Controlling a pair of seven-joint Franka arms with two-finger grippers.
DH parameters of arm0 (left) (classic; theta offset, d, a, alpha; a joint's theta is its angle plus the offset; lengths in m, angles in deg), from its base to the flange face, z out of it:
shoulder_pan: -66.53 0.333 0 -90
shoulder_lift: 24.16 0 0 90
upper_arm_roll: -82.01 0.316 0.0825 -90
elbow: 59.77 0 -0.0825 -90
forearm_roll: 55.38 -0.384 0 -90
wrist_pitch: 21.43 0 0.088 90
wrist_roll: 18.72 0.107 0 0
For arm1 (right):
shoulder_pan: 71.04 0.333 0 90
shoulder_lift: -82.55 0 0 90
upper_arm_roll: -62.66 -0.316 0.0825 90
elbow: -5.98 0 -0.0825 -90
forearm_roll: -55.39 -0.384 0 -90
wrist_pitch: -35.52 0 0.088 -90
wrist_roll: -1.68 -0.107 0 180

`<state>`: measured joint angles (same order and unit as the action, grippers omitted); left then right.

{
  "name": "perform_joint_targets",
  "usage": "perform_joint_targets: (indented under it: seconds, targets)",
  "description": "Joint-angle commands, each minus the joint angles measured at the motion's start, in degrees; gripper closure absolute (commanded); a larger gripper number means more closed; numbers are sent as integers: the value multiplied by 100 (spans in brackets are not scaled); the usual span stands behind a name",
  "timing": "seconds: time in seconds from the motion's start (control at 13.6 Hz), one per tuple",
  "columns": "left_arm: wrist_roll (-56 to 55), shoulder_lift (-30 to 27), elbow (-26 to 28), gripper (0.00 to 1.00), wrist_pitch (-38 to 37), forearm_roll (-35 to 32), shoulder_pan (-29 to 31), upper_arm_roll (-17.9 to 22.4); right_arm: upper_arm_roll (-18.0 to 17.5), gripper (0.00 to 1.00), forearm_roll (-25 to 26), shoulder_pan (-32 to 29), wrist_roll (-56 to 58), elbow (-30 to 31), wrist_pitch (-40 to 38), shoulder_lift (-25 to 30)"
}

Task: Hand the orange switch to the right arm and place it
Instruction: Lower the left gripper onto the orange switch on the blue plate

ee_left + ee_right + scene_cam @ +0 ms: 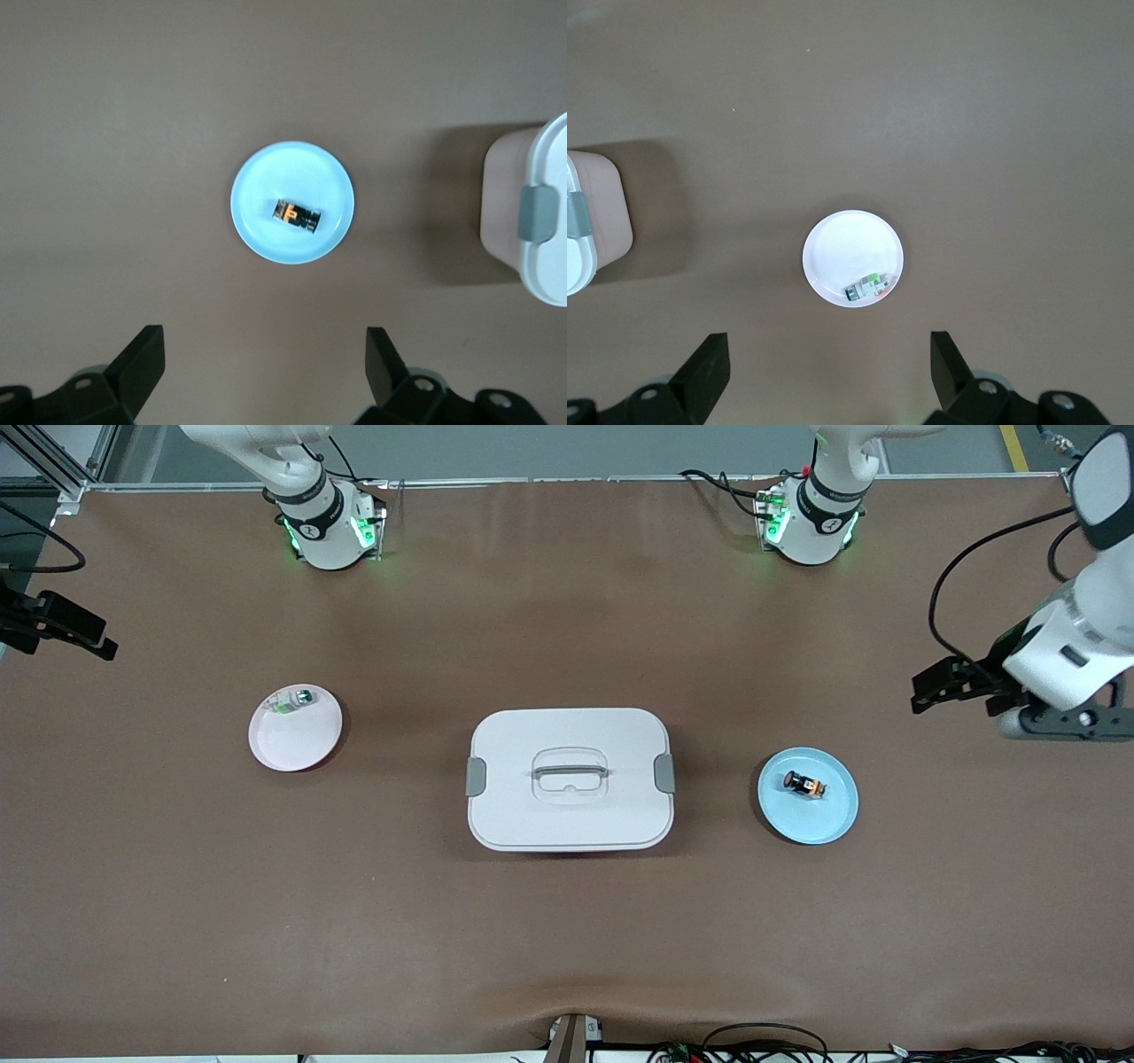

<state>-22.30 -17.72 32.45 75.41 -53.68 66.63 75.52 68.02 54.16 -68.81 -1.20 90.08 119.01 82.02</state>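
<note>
While the left arm moves and the right arm waits above the worktop (177,921), neither end effector holds anything. The left end effector (952,691) hangs in the air at the left arm's end of the worktop, over bare surface close to that edge; in the left wrist view its two fingers (142,363) stand spread wide apart with nothing between them. The right end effector (828,367) shows in the front view only as a dark part at the edge by the right arm's end of the worktop; in the right wrist view its fingers are likewise spread wide and empty.

The orange switch (804,784) lies on its side in the blue plate (833,824), slightly off the plate's centre, with its round cap toward the middle of the worktop. The blue plate rests on the worktop toward the left arm's end, well apart from every edge.

A white lidded box (570,824) with a recessed handle and grey side latches sits at the centre of the worktop, between the two plates. A white plate (292,748) rests toward the right arm's end. In it, against the rim, lies a small clear-white and green part (292,701) with a silvery end.
</note>
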Motion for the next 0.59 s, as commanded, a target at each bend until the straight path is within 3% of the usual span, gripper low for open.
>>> perform_joint_targets:
  seconds: [0.0,0.29,0.51]
  targets:
    - [50,33,540,0,578,59,69,-151,-35,0,-17,-48,33,-78,62,9]
    - [584,243,1525,0,1783,15,69,-195,-35,0,-17,-57,33,-78,80,9]
    - [1007,691,1694,0,2320,6,60,-212,-35,0,-17,-48,33,-78,168,9]
